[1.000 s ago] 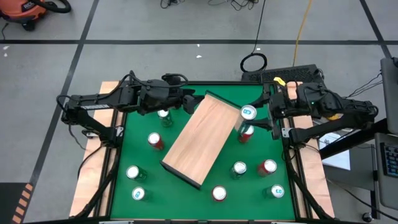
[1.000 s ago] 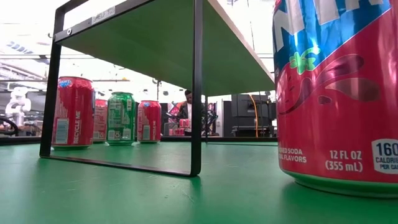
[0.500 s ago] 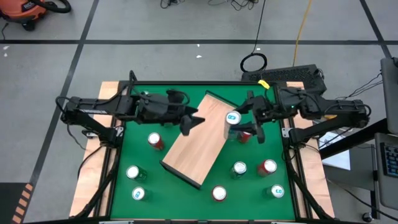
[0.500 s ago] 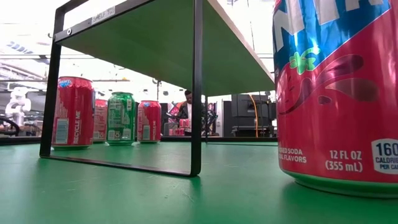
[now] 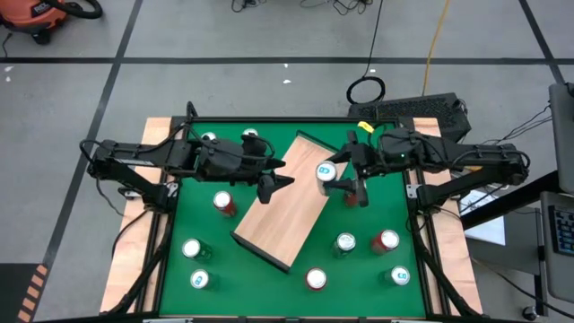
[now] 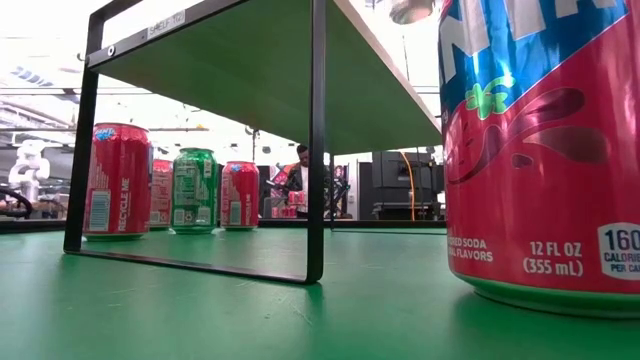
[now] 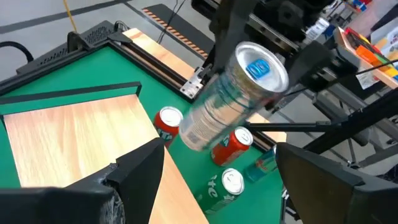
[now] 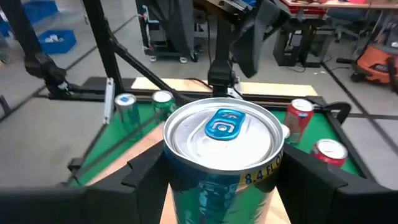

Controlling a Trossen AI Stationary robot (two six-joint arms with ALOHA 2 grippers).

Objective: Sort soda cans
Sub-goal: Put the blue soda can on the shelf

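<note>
The right gripper (image 5: 334, 178) is grasping a blue-tab soda can (image 5: 326, 172), up in the air over the wooden board (image 5: 285, 199). The left gripper (image 5: 276, 172), fingers spread, hangs over the board, holding nothing

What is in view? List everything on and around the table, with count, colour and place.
Can in the air: one, silver top with blue tab, over the board's right edge.
Cans on the mat: about ten, red, green or teal; two at the back, three left, five right.
Board: one, light wood, diagonal mid-table.
Mat: one, green.
Person: one, far behind the table.
Left gripper: open, above the board.
Right gripper: shut on the can in the air.
</note>
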